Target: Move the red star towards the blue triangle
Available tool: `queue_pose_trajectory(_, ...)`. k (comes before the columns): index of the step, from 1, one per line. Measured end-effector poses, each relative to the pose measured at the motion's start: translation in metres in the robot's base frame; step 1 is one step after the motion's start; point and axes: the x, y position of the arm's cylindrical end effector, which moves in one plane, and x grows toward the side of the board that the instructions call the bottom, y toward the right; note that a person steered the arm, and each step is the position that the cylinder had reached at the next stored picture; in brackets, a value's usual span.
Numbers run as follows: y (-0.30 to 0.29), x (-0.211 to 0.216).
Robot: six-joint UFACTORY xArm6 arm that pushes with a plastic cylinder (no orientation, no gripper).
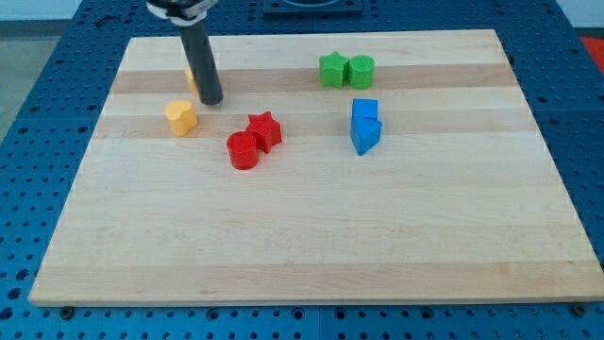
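Board (pixel 311 236): pale wooden top lying on a blue perforated table (pixel 28 113); it fills most of the view.
Rod (pixel 200 61): dark and straight, coming down from the view's top at upper left.
Tip (pixel 211 100): rests on the board at upper left, just above and right of the yellow block, up and left of the red pair, well apart from the blue pair.
Jaws: the arm ends in a plain rod, so no spread or pinch can be told.
Red star (pixel 265 129): left of the board's centre, upright, touching the red cylinder at its lower left.
Red cylinder (pixel 243 150): just below and left of the star.
Blue triangle (pixel 364 135): right of centre, level with the star and apart from it, bare board between them.
Blue cube (pixel 365 110): directly above the triangle, touching it.
Green star (pixel 331 69): near the view's top, right of centre.
Green cylinder (pixel 360 71): touching the green star on its right.
Yellow block (pixel 180 117): heart-shaped, at left, near the tip.
Orange sliver (pixel 191 79): a piece largely hidden behind the rod; shape cannot be told.
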Motion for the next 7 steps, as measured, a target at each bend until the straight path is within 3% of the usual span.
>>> queue_pose_trajectory(1,-0.005,-0.029)
queue_pose_trajectory(4,-0.004,-0.029)
queue_pose_trajectory(5,0.053,-0.016)
queue_pose_trajectory(7,0.011,0.047)
